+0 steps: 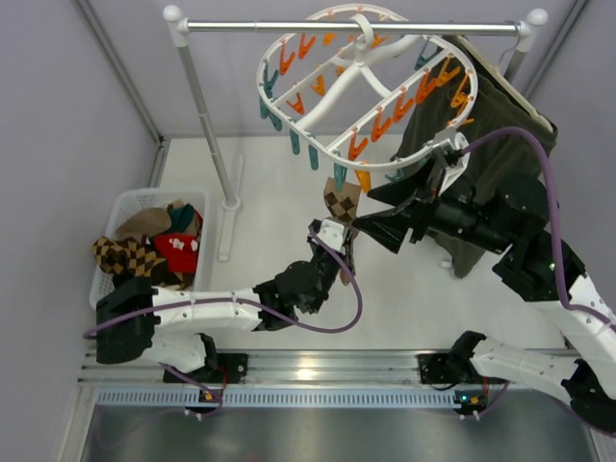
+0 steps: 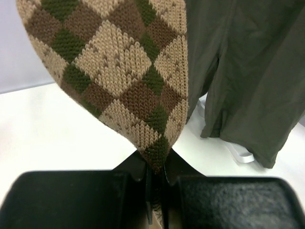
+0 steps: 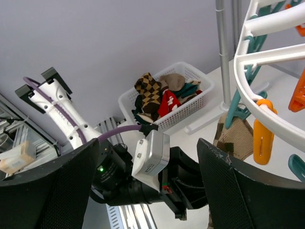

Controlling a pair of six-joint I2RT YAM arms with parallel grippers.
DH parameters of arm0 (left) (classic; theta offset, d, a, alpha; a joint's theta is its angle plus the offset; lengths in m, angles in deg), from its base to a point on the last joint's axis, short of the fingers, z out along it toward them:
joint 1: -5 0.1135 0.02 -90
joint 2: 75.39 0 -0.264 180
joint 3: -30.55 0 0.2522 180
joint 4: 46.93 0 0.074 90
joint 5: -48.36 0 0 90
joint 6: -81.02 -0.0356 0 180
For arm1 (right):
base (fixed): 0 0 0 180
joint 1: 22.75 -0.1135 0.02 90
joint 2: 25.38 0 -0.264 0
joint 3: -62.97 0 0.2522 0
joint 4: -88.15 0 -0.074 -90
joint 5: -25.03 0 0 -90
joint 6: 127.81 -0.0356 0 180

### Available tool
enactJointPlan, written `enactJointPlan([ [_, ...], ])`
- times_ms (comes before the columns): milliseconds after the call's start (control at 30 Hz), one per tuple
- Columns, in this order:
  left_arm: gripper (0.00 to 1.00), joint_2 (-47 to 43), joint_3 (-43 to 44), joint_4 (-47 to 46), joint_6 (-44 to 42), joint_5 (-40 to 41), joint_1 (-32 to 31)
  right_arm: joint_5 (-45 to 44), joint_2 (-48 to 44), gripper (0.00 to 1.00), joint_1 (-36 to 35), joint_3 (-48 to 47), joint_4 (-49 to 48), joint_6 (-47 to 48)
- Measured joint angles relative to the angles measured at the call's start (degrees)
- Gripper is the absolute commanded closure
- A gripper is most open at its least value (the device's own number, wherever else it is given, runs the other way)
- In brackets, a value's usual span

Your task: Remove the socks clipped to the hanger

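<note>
Unclipping step: left gripper [image 2: 155,179] clamped on the middle of the sock, which hangs from the hanger's [image 1: 332,91] near rim. Right gripper [image 3: 147,143] fingers apart beside it. Next, probably: release its clip [image 3: 236,112], pull down

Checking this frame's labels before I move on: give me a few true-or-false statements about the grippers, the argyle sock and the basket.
1. The left gripper is shut on the middle of the argyle sock. True.
2. The basket is empty. False: it holds several socks.
3. The right gripper is shut on a sock. False: it is open and holds nothing.
4. The argyle sock hangs from the hanger. True.
</note>
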Motion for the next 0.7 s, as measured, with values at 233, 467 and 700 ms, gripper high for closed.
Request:
enactJointPlan([
  [233,1.00,-1.2,-0.9,0.2,2.1,-2.8,-0.2,-8.2,2.8,0.28,-1.6,-1.4,0.0,-1.9],
  [467,1.00,-4.0,-3.3,0.2,5.0,-9.3,-0.2,-15.3,7.4,0.30,-2.1,-1.4,-0.7,-4.8],
  [700,1.00,-5.2,-4.7,0.3,8.2,-13.9,1.2,-21.1,9.3,0.31,-4.0,0.7,-2.8,-6.1],
])
